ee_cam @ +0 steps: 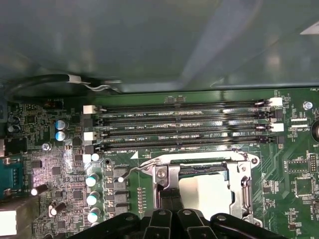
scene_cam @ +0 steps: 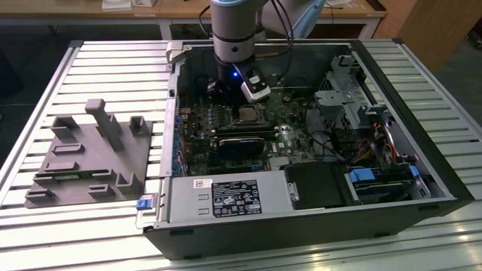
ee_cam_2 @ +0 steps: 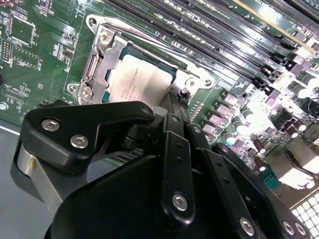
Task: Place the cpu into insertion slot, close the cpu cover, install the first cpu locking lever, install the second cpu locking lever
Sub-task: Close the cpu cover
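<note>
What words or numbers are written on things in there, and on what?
Little can be quoted.
White label on the power-supply box: print too small to read.
White lettering by the memory slots: "DIMM" and "CPU1".
Marking on the cpu: too faint to read.

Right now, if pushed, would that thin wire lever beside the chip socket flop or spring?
Probably springy, not floppy: the locking lever is thin bent metal wire. It likely pivots rather than slides, since it runs beside the cpu cover. Its small tip looks slippery.
</note>
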You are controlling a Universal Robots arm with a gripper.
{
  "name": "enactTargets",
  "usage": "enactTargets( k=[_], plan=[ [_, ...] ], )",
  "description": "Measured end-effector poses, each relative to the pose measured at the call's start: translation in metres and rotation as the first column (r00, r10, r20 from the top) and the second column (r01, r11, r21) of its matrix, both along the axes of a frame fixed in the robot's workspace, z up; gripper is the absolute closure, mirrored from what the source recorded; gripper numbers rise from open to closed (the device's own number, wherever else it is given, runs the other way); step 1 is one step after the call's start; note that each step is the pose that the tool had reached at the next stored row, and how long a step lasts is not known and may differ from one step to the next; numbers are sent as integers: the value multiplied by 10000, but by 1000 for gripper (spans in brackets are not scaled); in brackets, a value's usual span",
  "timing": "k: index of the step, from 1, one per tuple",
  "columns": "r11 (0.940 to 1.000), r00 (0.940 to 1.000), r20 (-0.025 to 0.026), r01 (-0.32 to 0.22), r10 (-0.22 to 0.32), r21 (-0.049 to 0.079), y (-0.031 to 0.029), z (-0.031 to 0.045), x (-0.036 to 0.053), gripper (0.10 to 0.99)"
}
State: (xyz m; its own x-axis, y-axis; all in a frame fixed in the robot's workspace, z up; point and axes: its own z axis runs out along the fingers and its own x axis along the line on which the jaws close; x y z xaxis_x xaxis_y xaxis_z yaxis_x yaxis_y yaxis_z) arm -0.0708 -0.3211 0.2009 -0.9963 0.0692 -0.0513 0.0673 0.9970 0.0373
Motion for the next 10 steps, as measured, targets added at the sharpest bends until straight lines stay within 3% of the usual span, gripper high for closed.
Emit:
enactTargets(
  k=[10],
  plan=[
    [10000,10000,-1,0,0,-1,0,-2,16,980]
  ],
)
